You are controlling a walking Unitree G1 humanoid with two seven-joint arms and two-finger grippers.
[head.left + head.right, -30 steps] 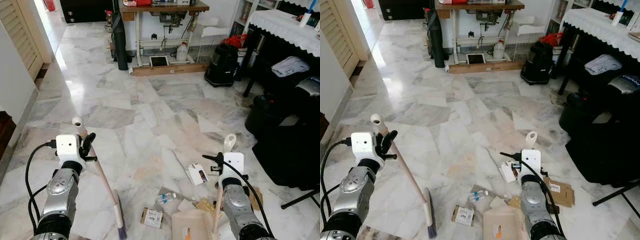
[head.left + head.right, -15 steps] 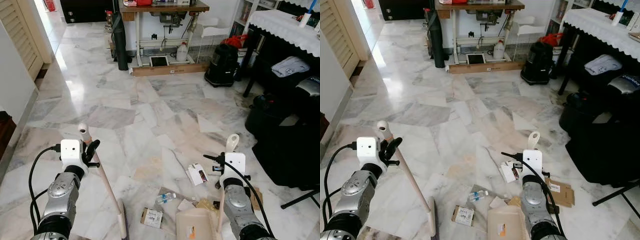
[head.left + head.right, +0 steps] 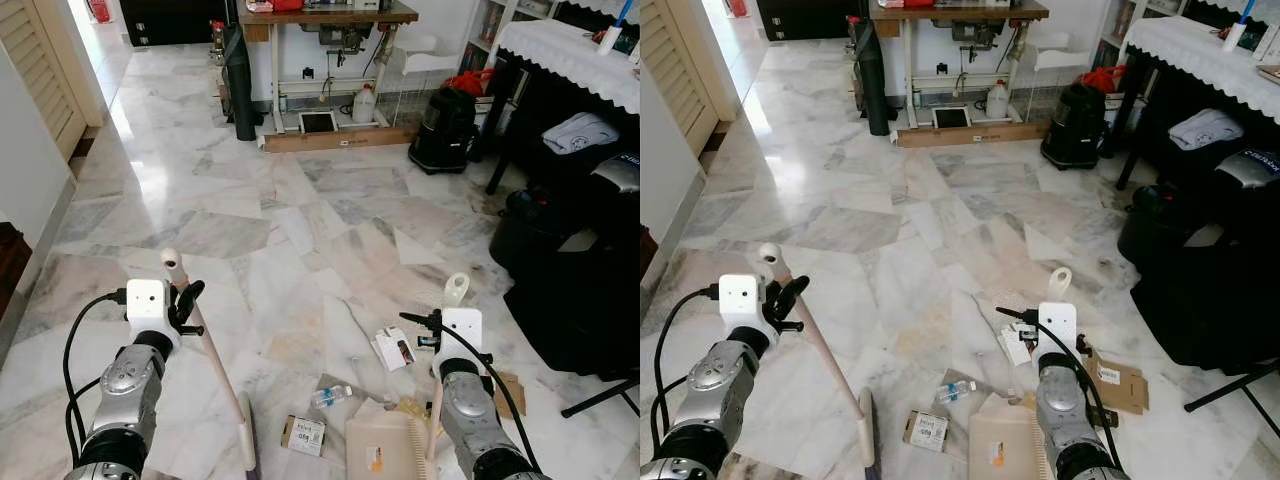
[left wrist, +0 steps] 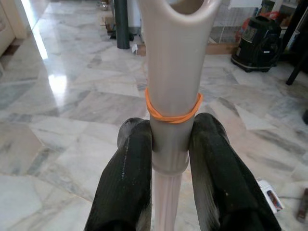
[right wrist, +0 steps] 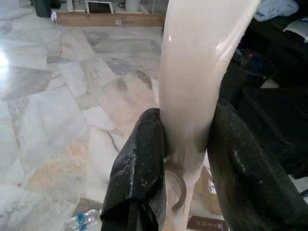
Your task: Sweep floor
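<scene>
From the head camera, the left gripper (image 3: 183, 300) is clamped onto the upper end of a broom (image 3: 213, 363), whose pale handle slants down and toward the robot so the bristle head sits on the marble floor (image 3: 300, 230) near the bottom edge of the view. Over on the other side the right gripper (image 3: 440, 330) is holding the handle of a beige dustpan (image 3: 385, 448), with the pan lying flat on the floor just in front of the robot. Between and around them there's litter: a small plastic bottle (image 3: 331, 396), a little printed box (image 3: 303, 435), a white card packet (image 3: 393, 348) and a flattened brown cardboard piece (image 3: 1118, 383) next to the right arm. Further back there's a black vacuum cleaner (image 3: 444, 130) and a sewing table (image 3: 330, 20) by the far wall, plus a table with a white lace cloth (image 3: 570, 50) on the right. In the left wrist view both black fingers (image 4: 127, 187) are pressed tight against the broom handle, just under an orange rubber band (image 4: 173, 113) looped around it. In the right wrist view the fingers (image 5: 139, 173) squeeze the cream dustpan handle from both sides, and the bottle shows on the floor below.
</scene>
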